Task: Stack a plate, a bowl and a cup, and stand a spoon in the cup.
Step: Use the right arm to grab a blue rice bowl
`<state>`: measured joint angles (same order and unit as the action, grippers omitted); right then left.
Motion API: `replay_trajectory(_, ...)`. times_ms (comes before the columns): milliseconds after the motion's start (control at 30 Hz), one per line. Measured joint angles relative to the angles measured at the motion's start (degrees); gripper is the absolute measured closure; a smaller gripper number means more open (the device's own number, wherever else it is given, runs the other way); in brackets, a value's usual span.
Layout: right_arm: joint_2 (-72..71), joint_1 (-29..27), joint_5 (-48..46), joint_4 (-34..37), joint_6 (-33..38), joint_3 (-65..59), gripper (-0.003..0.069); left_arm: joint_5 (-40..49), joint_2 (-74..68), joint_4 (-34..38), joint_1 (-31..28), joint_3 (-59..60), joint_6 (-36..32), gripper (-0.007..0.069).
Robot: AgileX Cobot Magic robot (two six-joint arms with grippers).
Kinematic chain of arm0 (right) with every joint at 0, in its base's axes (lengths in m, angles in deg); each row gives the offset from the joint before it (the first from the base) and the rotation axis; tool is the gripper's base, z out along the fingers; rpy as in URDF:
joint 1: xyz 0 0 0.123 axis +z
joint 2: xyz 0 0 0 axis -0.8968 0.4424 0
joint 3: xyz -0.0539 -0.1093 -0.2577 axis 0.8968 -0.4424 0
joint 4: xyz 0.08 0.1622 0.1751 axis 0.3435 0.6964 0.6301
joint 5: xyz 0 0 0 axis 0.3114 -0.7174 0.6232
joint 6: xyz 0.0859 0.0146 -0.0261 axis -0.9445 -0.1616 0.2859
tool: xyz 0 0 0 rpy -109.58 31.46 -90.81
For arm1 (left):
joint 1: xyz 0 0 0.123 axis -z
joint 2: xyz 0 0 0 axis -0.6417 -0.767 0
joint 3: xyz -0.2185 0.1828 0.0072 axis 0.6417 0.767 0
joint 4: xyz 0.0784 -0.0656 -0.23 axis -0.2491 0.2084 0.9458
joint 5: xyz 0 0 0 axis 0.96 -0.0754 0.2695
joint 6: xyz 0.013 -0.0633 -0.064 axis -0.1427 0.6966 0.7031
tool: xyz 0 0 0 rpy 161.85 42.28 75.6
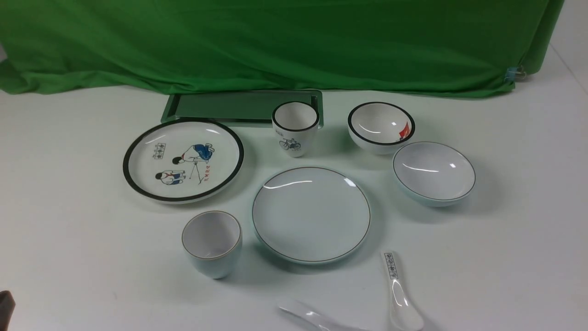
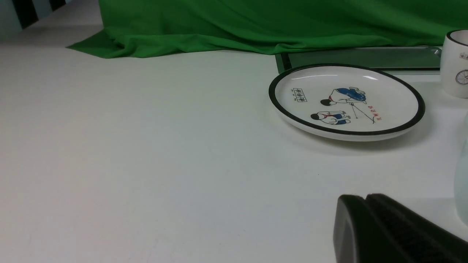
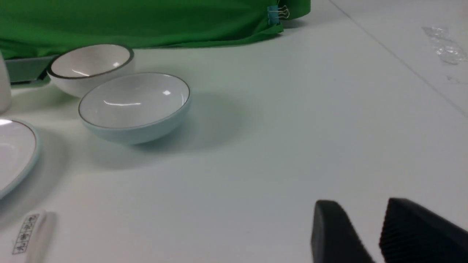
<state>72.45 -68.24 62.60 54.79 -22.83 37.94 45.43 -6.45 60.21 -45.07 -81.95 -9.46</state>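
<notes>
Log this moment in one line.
stack: not begun | plain plate, shallow bowl, handleless cup, unmarked spoon: separate | left gripper: shut | right gripper: open

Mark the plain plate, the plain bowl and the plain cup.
plain plate [image 1: 311, 214], front view, centre of its face.
plain bowl [image 1: 434, 170], front view, middle of its hollow.
plain cup [image 1: 212, 239], front view, inside its mouth.

The spoon [image 1: 308, 317] is blurred and cut off by the front view's lower edge, the left hand [image 1: 5, 307] is shown there only as a dark sliver, and the plate [image 3: 14, 153] is clipped in the right wrist view.
</notes>
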Motion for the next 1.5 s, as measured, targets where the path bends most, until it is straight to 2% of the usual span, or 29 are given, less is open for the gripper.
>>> replay_trajectory(233, 0.0, 0.0, 0.0, 0.0, -1.3, 0.0, 0.0417, -0.6, 0.0, -0.3, 0.0, 0.0, 0.3, 0.0653)
replay_trajectory(267, 0.0, 0.0, 0.0, 0.0, -1.4, 0.0, 0.0417, -2.4, 0.0, 4.4, 0.0, 0.0, 3.6, 0.0653)
replay_trajectory(300, 0.0, 0.0, 0.0, 0.0, -1.5, 0.0, 0.0417, -2.6, 0.0, 4.4, 0.0, 0.0, 4.2, 0.0653)
replay_trajectory(333, 0.0, 0.0, 0.0, 0.5, -3.0, 0.0, 0.0417, -4.5, 0.0, 12.1, 0.0, 0.0, 9.6, 0.0653)
replay_trajectory(367, 0.0, 0.0, 0.0, 2.3, -6.6, 0.0, 0.0417, -6.0, 0.0, 21.6, 0.0, 0.0, 15.0, 0.0653)
replay_trajectory(433, 0.0, 0.0, 0.3, 7.9, -17.5, 0.0, 0.0417, -7.4, 0.0, 32.3, 0.0, 0.0, 22.3, 0.0653)
replay_trajectory(467, 0.0, 0.0, 0.3, 7.9, -17.5, 0.0, 0.0417, -7.6, 0.0, 34.2, 0.0, 0.0, 22.8, 0.0653)
replay_trajectory(500, 0.0, 0.0, 0.8, 11.7, -26.8, 0.0, 0.0417, -8.0, 0.0, 38.5, 0.0, 0.0, 25.0, 0.0653)
replay_trajectory(533, 0.0, 0.0, 1.3, 13.7, -34.7, 0.0, 0.0417, -8.3, 0.0, 40.6, 0.0, 0.0, 26.0, 0.0653)
replay_trajectory(567, 0.0, 0.0, 1.3, 13.9, -35.6, 0.0, 0.0417, -8.3, 0.0, 40.8, 0.0, 0.0, 26.1, 0.0653)
replay_trajectory(600, 0.0, 0.0, 1.5, 14.9, -39.8, 0.0, 0.0417, -8.5, 0.0, 41.9, 0.0, 0.0, 26.5, 0.0653)
replay_trajectory(733, 0.0, 0.0, 1.8, 15.6, -41.8, 0.0, 0.0417, -8.9, 0.0, 42.7, 0.0, 0.0, 27.5, 0.0653)
replay_trajectory(967, 0.0, 0.0, 2.1, 15.9, -39.8, 0.0, 0.0417, -8.1, 0.0, 42.4, 0.0, -0.4, 27.4, 0.0653)
replay_trajectory(1133, 0.0, 0.0, 4.4, 16.0, -31.6, 0.0, 0.0419, -2.6, 0.1, 37.2, 0.0, -7.4, 21.1, 0.0653)
replay_trajectory(1167, 0.0, 0.0, 4.9, 16.1, -26.8, 0.0, 0.0431, 1.2, -0.1, 34.3, 0.0, -11.6, 17.9, 0.0653)
replay_trajectory(1233, 0.0, 0.0, 3.9, 16.1, -20.8, 1.1, 0.0464, 6.5, -2.2, 29.3, 0.0, -16.4, 15.6, 0.0653)
replay_trajectory(1267, 0.0, 0.0, 3.5, 16.1, -20.0, 1.3, 0.047, 7.2, -2.6, 28.7, 0.0, -17.5, 15.4, 0.0653)
replay_trajectory(1300, 0.2, 0.0, 2.7, 16.1, -13.6, 3.2, 0.0522, 12.6, -6.6, 24.8, 0.0, -21.3, 13.3, 0.0653)
replay_trajectory(1400, 4.2, 0.0, 1.5, 16.1, -1.6, 9.7, 0.0624, 25.1, -16.9, 18.0, 0.3, -29.7, 6.6, 0.0653)
replay_trajectory(1500, 10.8, 0.0, -1.5, 16.1, 8.4, 16.8, 0.0644, 32.0, -25.3, 13.6, 2.0, -36.8, 1.5, 0.0653)
